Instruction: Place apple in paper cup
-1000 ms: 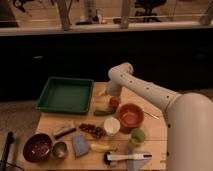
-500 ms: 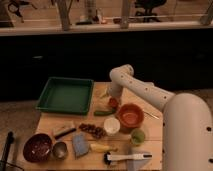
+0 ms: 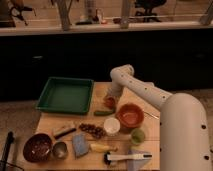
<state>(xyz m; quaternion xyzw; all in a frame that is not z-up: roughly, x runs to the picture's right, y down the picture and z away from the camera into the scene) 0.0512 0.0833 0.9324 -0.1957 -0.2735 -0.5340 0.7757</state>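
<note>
The apple, small and red-orange, lies on the wooden table just left of the orange bowl. My gripper is at the end of the white arm, which reaches down from the right. It is right over the apple and hides the apple's top. Whether it touches the apple I cannot tell. The paper cup, white with a pale inside, stands upright a short way in front of the apple, past a long green vegetable.
A green tray is at the back left. At the front are a dark red bowl, a small metal cup, a blue sponge, a yellow item and a white-handled tool. A pale green round thing sits right of the cup.
The arm has shifted only slightly and the gripper stays over the apple. The apple has shifted a little to the left; the other things on the table have not moved.
</note>
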